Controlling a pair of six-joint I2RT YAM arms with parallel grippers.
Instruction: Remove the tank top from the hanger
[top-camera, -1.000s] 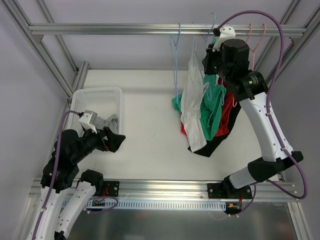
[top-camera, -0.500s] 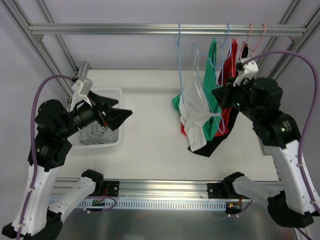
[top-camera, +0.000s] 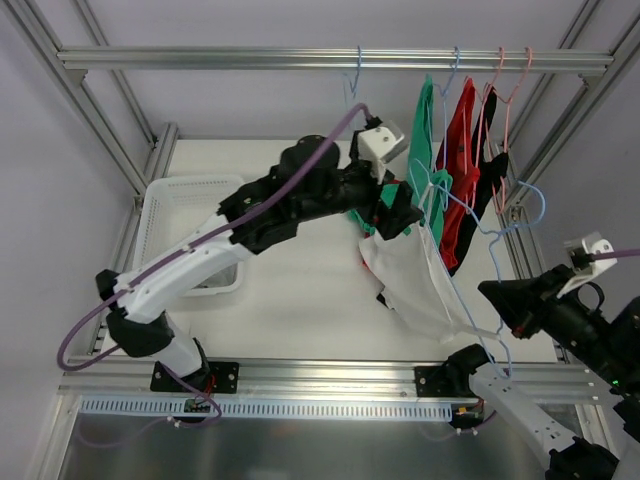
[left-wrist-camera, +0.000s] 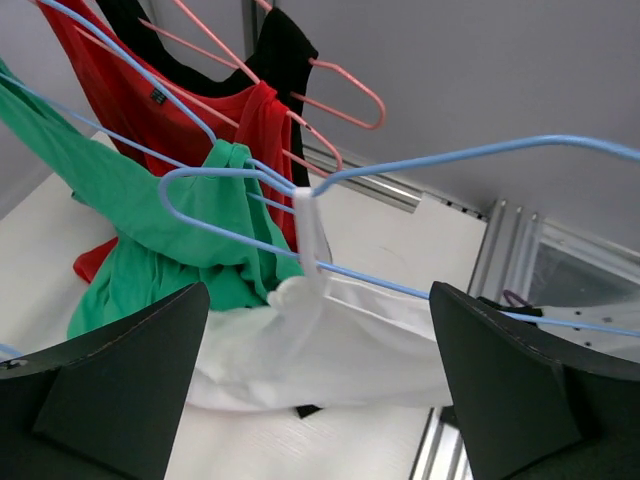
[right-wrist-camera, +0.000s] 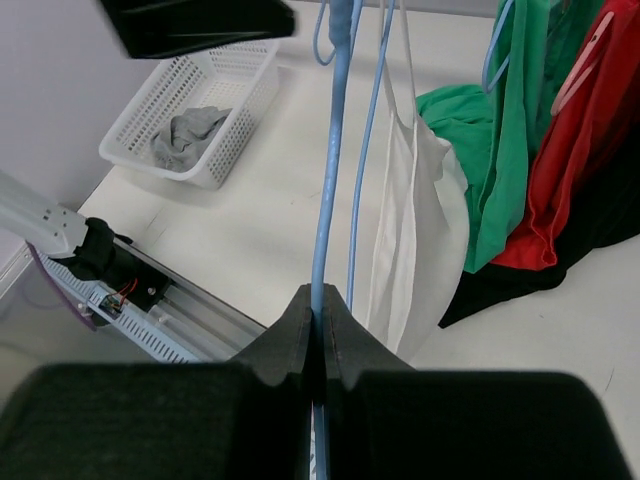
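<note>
The white tank top (top-camera: 412, 280) hangs on a blue wire hanger (top-camera: 470, 232) that is off the rail and tilted toward the front right. My right gripper (top-camera: 503, 303) is shut on the hanger's wire (right-wrist-camera: 330, 200), seen clamped between the jaws in the right wrist view (right-wrist-camera: 322, 312). The tank top (right-wrist-camera: 420, 230) drapes just right of that wire. My left gripper (top-camera: 398, 210) is open wide, right beside the tank top's upper part. In the left wrist view the white cloth (left-wrist-camera: 330, 345) and its strap on the hanger (left-wrist-camera: 450, 155) lie between the spread fingers (left-wrist-camera: 100, 390), untouched.
Green (top-camera: 425, 130), red (top-camera: 460, 150) and black (top-camera: 492, 165) tops hang on hangers from the top rail (top-camera: 250, 58). An empty blue hanger (top-camera: 354, 75) hangs left of them. A white basket (top-camera: 160, 200) holding grey cloth (right-wrist-camera: 190, 130) stands at the left.
My left arm swung from the basket to the tank top at the centre. My right gripper pulled the blue hanger with the white tank top off the rail toward the front right.
</note>
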